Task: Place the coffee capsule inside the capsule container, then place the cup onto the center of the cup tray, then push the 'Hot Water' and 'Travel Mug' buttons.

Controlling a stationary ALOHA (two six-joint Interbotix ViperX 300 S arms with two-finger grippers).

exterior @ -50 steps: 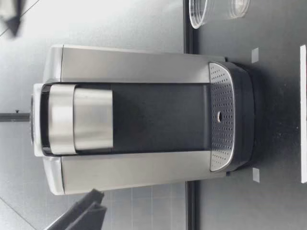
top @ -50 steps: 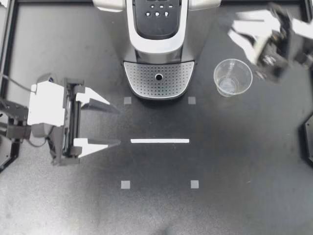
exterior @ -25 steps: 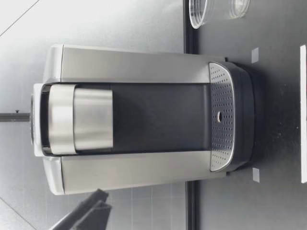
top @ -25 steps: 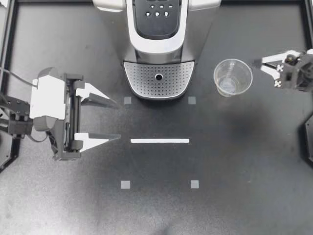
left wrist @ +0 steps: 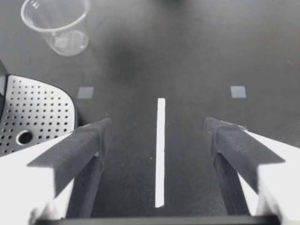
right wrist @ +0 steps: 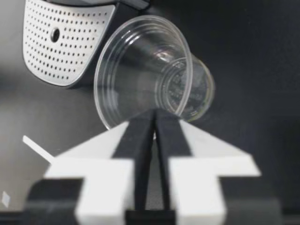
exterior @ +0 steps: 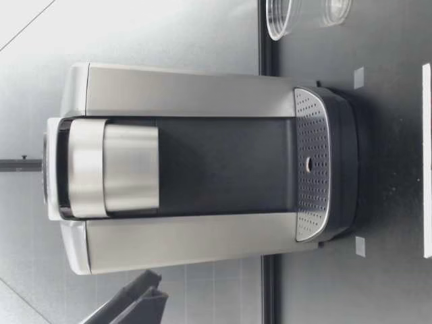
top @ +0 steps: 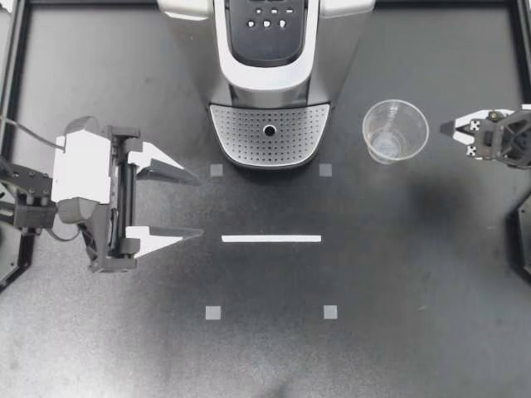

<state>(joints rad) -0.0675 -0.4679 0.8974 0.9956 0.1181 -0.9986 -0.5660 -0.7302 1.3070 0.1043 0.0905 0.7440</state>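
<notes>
Shifted since a moment ago, your right gripper (top: 448,130) now faces the clear cup (top: 395,131), which stands upright just ahead of its pressed-together fingers, not touching, beside the cup tray (top: 270,133). Your left gripper (top: 199,206) hangs well apart, fingers spread wide, the white line (top: 271,239) ahead of them.

The black table (top: 398,274) carries a coffee machine (top: 268,75) at the middle of its far edge. A clear plastic cup (top: 395,131) stands upright near the machine, on its right. A white tape strip (top: 270,239) lies among four grey square markers (top: 213,313).
</notes>
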